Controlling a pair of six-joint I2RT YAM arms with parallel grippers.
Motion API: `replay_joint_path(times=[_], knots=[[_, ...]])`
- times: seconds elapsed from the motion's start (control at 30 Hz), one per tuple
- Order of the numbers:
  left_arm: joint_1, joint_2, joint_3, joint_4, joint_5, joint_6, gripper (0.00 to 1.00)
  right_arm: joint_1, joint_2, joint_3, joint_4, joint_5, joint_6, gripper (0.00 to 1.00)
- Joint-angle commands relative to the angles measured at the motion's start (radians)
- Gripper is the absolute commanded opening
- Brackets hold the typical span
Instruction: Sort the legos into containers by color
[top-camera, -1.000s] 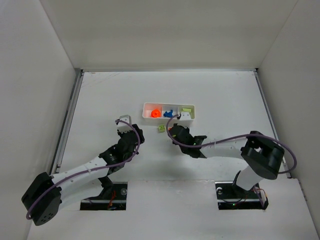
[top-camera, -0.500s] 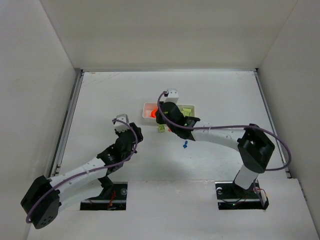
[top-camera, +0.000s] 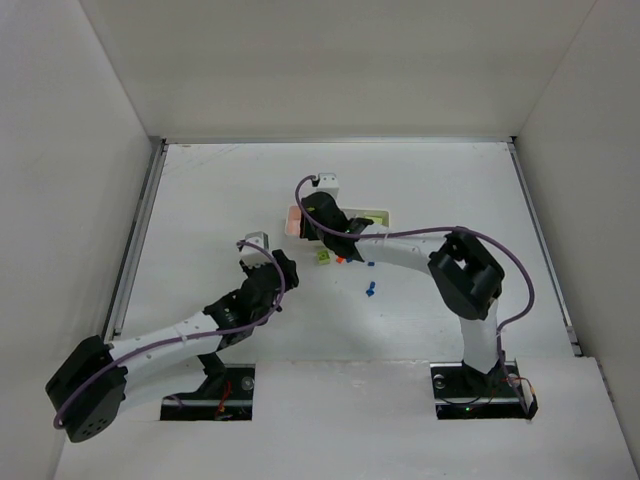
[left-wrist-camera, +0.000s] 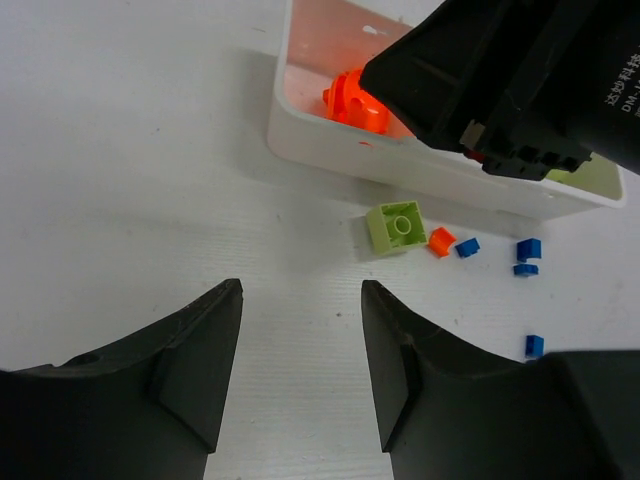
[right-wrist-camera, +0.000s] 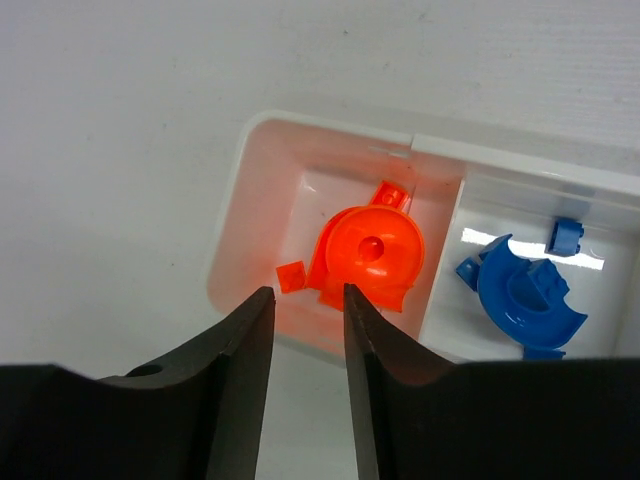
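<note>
The right gripper (right-wrist-camera: 306, 300), a little open and empty, hangs over the orange pieces (right-wrist-camera: 370, 250); lift straight up, don't bump the tray (right-wrist-camera: 228, 230).

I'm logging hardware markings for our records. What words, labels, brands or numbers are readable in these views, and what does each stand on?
"DM-": white print on the black housing of the right arm, seen in the left wrist view; the rest is cut off by the frame edge.
Chinese characters just above it on the same housing: too small and cropped to read surely.
The tray and the legos: no text visible.
</note>
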Motion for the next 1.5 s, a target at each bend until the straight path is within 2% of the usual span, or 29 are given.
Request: replay_joint_path(times=[0.0, 0.27, 0.47, 0.63, 0.77, 0.87, 0.97, 1.13, 1.33, 1.47], knots=[[-0.028, 0.024, 0.016, 0.062, -0.004, -0.037, 0.49, -0.002, -0.026, 0.054, 0.021, -0.010, -0.001, 0.42], [-0.150, 0.183, 0.090, 0.105, -0.102, -0.066, 0.55, -0.029, -0.162, -0.078, 0.084, 0.001, 0.016, 0.47], [-0.215, 0.404, 0.200, 0.142, -0.195, -0.109, 0.57, -0.053, -0.403, -0.344, 0.156, 0.015, -0.006, 0.48], [-0.201, 0.552, 0.297, 0.156, -0.235, -0.117, 0.57, -0.079, -0.568, -0.539, 0.165, -0.013, -0.013, 0.60], [-0.192, 0.641, 0.358, 0.145, -0.260, -0.115, 0.55, -0.091, -0.658, -0.650, 0.193, -0.017, -0.019, 0.63], [-0.186, 0.688, 0.388, 0.142, -0.286, -0.108, 0.54, -0.098, -0.717, -0.684, 0.204, -0.025, -0.019, 0.65], [-0.172, 0.731, 0.420, 0.135, -0.291, -0.100, 0.53, -0.102, -0.797, -0.708, 0.201, -0.042, -0.026, 0.72], [-0.149, 0.782, 0.444, 0.130, -0.311, -0.109, 0.50, -0.166, -0.950, -0.776, 0.185, -0.071, -0.027, 0.74], [-0.134, 0.843, 0.487, 0.141, -0.286, -0.102, 0.47, -0.274, -1.056, -0.831, 0.190, -0.124, 0.004, 0.75], [-0.127, 0.859, 0.495, 0.141, -0.281, -0.102, 0.39, -0.321, -1.103, -0.857, 0.198, -0.164, 0.017, 0.75]])
